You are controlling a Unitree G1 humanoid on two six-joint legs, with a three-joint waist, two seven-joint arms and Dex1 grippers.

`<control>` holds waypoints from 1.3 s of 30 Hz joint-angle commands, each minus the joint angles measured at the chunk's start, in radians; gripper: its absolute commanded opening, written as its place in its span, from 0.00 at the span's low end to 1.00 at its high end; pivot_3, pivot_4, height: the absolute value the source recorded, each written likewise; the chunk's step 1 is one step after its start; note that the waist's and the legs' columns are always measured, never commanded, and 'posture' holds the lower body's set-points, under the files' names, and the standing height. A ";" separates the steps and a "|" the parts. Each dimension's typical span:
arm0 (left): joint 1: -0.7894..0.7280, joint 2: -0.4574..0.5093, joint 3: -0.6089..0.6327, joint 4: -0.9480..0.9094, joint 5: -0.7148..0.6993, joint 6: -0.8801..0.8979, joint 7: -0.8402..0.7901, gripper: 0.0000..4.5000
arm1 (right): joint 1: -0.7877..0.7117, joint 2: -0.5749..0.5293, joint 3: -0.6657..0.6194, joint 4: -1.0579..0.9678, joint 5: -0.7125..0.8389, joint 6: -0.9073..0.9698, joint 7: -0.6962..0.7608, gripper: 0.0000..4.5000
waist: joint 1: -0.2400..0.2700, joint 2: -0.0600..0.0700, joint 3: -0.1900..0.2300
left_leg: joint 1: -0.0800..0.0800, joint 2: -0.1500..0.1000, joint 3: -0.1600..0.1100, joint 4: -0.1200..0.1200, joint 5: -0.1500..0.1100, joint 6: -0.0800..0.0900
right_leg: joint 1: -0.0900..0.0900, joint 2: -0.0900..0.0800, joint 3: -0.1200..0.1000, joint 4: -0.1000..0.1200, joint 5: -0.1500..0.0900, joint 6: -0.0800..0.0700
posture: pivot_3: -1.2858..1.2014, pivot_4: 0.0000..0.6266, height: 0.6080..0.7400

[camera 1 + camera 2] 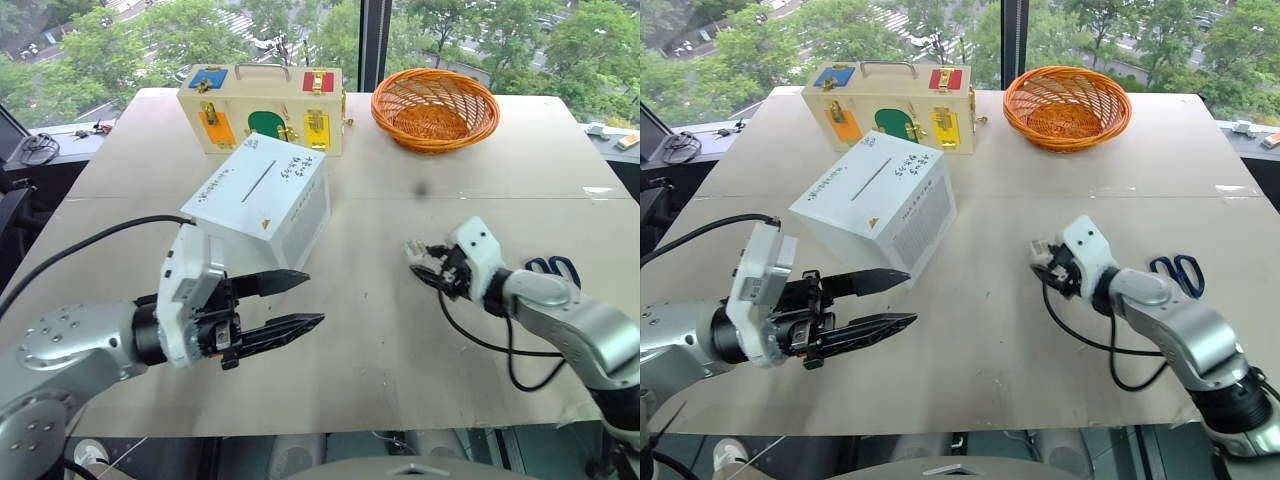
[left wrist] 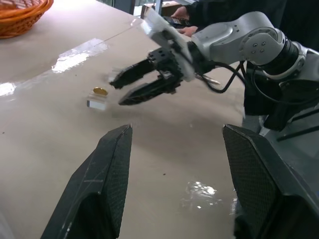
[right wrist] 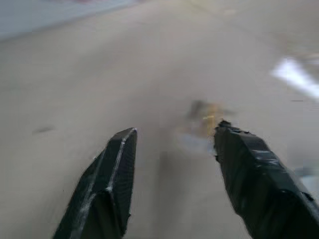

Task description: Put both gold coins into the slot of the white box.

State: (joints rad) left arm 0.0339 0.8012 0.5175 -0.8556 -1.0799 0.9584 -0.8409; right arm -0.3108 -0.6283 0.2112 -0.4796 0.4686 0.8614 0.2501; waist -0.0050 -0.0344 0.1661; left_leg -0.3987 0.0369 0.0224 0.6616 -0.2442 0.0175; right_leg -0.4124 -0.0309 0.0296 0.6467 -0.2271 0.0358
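Both jaws stand apart and hold nothing. My left gripper (image 1: 290,305) hangs low over the near left part of the table (image 1: 380,360), its forearm coming in from my left and the wrist bent so the two black fingers (image 1: 275,282) lie nearly level, pointing across toward my right, one finger above the other with a clear gap between. Just beyond those fingers sits the white box (image 1: 262,198), tilted, its wide face turned up and the slot (image 1: 258,181) running across it as a thin dark line; my left fingers are close to its near corner but apart from it. My right gripper (image 2: 119,92) reaches forward and inward over the middle right of the table, forearm angled from my right, fingers tipped down toward the tabletop and parted. In the left wrist view a gold coin (image 2: 100,91) lies on the table just in front of those right fingertips, beside a small clear holder (image 2: 96,104); I cannot tell whether the fingers touch it. In the right wrist view a blurred gold patch (image 3: 212,119) shows near one of my fingers. Scissors (image 1: 1180,272) lie beside my right forearm. At the far edge stand a wooden case (image 1: 262,108) and an orange basket (image 1: 435,108).
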 commanded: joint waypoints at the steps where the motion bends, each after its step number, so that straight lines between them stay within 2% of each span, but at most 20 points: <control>1: 0.015 0.008 -0.040 0.018 0.077 -0.111 -0.038 0.64 | -0.037 0.063 -0.006 -0.018 -0.051 0.044 -0.061 0.62 | -0.001 0.000 0.000 | 0.000 0.000 0.000 0.000 0.000 0.000 | 0.000 0.000 0.000 0.000 0.000 0.000 | 0.52 0.24 1.00; 5: 0.015 0.023 -0.061 0.005 0.077 -0.146 -0.019 0.64 | -0.057 0.135 -0.034 -0.035 -0.052 0.106 -0.078 0.62 | -0.004 0.000 0.000 | -0.002 0.001 -0.001 -0.002 0.000 0.000 | -0.002 0.002 -0.001 0.000 0.000 0.000 | 0.52 0.24 1.00; 8: -0.005 0.038 -0.068 -0.022 0.036 -0.141 0.029 0.64 | -0.063 0.155 -0.037 -0.037 -0.061 0.133 -0.072 0.43 | -0.004 0.000 0.000 | -0.002 0.001 -0.001 -0.005 0.000 0.000 | -0.002 0.002 -0.001 -0.002 0.000 0.001 | 0.52 0.24 1.00; 9: -0.008 0.042 -0.068 -0.028 0.024 -0.140 0.043 0.64 | -0.066 0.159 -0.037 -0.035 -0.066 0.141 -0.072 0.33 | -0.005 0.000 0.000 | -0.002 0.001 -0.001 -0.006 0.000 0.000 | -0.002 0.002 -0.001 -0.002 0.000 0.001 | 0.52 0.24 1.00; 23: 0.019 0.119 -0.053 -0.135 -0.178 -0.162 0.256 0.64 | -0.083 0.172 -0.052 -0.011 -0.121 0.176 -0.036 0.33 | -0.008 0.000 0.000 | -0.001 0.001 -0.001 -0.006 0.000 0.000 | -0.001 0.002 -0.001 -0.002 -0.001 0.001 | 0.52 0.24 1.00; 28: 0.040 0.151 -0.042 -0.145 -0.218 -0.184 0.293 0.64 | -0.085 0.175 -0.049 -0.003 -0.131 0.182 -0.022 0.01 | -0.008 0.000 0.000 | -0.001 0.001 -0.001 -0.006 0.000 0.000 | -0.001 0.002 -0.001 -0.002 -0.001 0.001 | 0.52 0.24 1.00; 33: 0.088 0.167 -0.023 -0.154 -0.218 -0.211 0.300 0.64 | -0.084 0.180 -0.045 0.007 -0.145 0.181 -0.010 0.01 | -0.008 0.001 0.000 | -0.001 0.001 -0.001 -0.006 0.000 0.000 | -0.001 0.002 -0.001 -0.002 -0.001 0.001 | 0.52 0.24 1.00; 39: 0.059 0.168 -0.099 -0.060 -0.107 -0.237 0.237 0.64 | -0.080 0.183 -0.045 0.016 -0.160 0.181 -0.001 0.01 | -0.006 0.001 0.000 | -0.001 0.000 0.000 -0.006 0.000 0.000 | -0.001 0.003 -0.001 -0.002 -0.001 0.001 | 0.52 0.24 1.00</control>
State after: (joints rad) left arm 0.1146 0.9588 0.4427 -0.9436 -1.2243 0.7489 -0.5770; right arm -0.3783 -0.4463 0.1861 -0.4527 0.3169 1.0453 0.2413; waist -0.0113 -0.0338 0.1664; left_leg -0.3991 0.0374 0.0224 0.6551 -0.2445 0.0174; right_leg -0.4137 -0.0281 0.0284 0.6444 -0.2278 0.0366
